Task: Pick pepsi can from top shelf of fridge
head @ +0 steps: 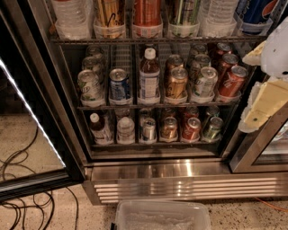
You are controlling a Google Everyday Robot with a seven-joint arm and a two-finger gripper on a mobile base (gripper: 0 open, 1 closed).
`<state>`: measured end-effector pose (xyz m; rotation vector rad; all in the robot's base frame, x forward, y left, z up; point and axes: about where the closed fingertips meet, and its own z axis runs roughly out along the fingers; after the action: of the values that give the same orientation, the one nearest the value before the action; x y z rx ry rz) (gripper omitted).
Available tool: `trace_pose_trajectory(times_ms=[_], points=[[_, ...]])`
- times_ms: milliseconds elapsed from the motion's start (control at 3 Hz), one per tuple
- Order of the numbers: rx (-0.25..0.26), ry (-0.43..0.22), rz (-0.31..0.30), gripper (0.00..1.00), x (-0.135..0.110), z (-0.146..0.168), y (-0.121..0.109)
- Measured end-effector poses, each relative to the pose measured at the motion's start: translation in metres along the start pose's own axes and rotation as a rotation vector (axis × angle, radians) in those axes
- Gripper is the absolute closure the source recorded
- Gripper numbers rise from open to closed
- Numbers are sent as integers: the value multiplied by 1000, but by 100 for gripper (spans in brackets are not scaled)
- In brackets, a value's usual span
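The fridge [153, 170] stands open, with three wire racks of drinks. The top shelf [148, 40] runs across the top of the camera view and holds bottles and cans in cups. The pepsi can [253, 12] is deep blue with a red-white-blue logo. It stands at the far right of the top shelf, cut off by the frame's top edge. My gripper [263, 101], white and cream, hangs at the right edge in front of the fridge's right frame. It is below the pepsi can and apart from it, and holds nothing that I can see.
The glass door [31, 117] stands open at the left. The middle rack holds a paler blue-and-silver can [119, 85], a bottle [149, 76] and several cans. A steel grille [189, 186] is at the base, a clear plastic bin [162, 215] below it, and cables [22, 202] on the floor.
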<state>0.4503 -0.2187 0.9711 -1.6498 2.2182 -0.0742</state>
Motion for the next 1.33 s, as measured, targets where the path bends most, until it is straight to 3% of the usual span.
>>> trace_pose_trajectory(times_ms=[333,667,1000,1333], points=[[31,-107,144,0,12,19,-1],[101,-153,162,0,8,13,-16],[101,-153,162,0,8,13,-16],[163,-160,256,0,16,6,-32]])
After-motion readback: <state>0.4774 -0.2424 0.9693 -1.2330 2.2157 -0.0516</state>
